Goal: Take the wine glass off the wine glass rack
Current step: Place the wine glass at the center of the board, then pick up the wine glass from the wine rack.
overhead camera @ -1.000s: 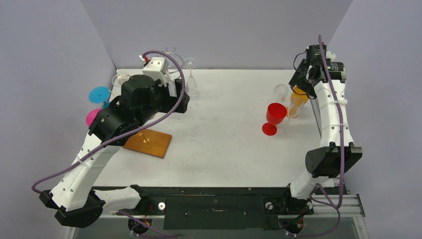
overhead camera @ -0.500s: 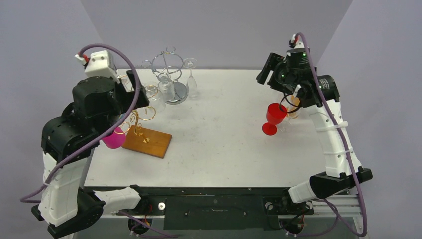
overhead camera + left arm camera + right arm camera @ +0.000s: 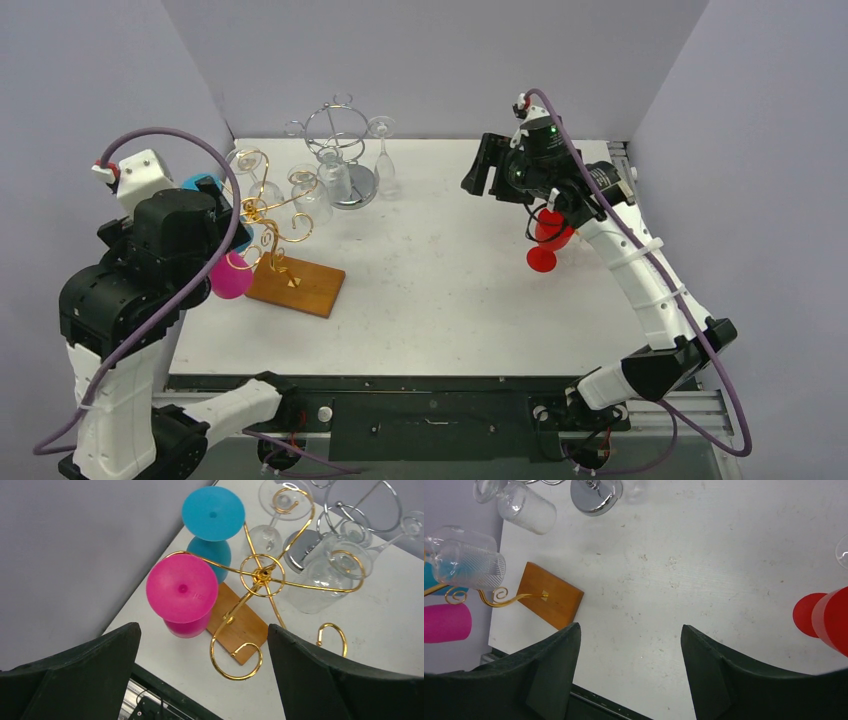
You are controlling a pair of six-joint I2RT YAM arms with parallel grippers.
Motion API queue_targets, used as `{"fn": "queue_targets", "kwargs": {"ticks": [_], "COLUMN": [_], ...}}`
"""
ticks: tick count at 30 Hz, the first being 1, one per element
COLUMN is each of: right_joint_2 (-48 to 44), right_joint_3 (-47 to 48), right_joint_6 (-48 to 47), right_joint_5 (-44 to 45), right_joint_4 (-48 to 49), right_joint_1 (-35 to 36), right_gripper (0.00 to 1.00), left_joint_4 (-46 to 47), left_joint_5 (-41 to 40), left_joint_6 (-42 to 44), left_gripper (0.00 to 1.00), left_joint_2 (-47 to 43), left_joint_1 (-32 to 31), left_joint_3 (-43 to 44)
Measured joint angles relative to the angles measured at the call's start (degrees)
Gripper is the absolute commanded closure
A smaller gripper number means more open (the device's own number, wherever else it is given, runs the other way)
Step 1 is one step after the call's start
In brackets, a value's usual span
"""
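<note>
The gold wire wine glass rack (image 3: 268, 222) stands on a wooden base (image 3: 298, 286) at the table's left. A pink wine glass (image 3: 182, 597), a blue one (image 3: 212, 517) and two clear ones (image 3: 325, 577) hang upside down from its curled arms. My left gripper (image 3: 205, 640) hovers open above the rack's near side, holding nothing, with the pink glass just beyond its left finger. My right gripper (image 3: 486, 166) is raised over the back middle of the table. Its fingers (image 3: 554, 655) stand apart over bare tabletop, so it is open.
A chrome rack (image 3: 340, 150) with clear glasses stands at the back, right of the gold one. A red wine glass (image 3: 548, 240) stands upright on the table's right side under the right arm. Grey walls close in the left, back and right.
The left arm pulled back from over the racks toward the near left, uncovering the gold rack. The right arm swung from the far right corner toward the middle and its jaws widened.
</note>
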Motion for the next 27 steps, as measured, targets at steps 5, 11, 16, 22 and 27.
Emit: {"fn": "queue_targets", "kwargs": {"ticks": [5,11,16,22,27], "right_joint_2": [-0.6,-2.6,-4.5,-5.6,-6.5], "right_joint_3": [-2.8,-4.6,-6.0,-7.8,-8.6], "right_joint_6": [-0.2,-0.3,-0.5,-1.0,-1.6], "right_joint_5": [-0.9,-2.0,-2.1,-2.1,-2.1], "right_joint_4": [0.5,1.5,2.6,2.9,3.0], "right_joint_1": [0.0,0.2,0.7,1.9,2.5], "right_gripper": [0.31,0.31,0.32,0.32,0.32], "left_joint_4": [-0.3,3.7,8.0,12.1,13.6], "left_joint_5": [1.0,8.9,16.6,21.1,21.9], "left_joint_6": [0.1,2.8,3.6,1.2,-2.8], "left_gripper": [0.04,0.04,0.04,0.03,0.05], "left_joint_2": [-1.3,-3.9,-5.4,-8.0,-11.1], "left_joint_1": [5.6,19.8,27.7,29.9,30.0], "left_joint_3": [-4.6,-11.4,-12.9,-13.8,-17.2]}}
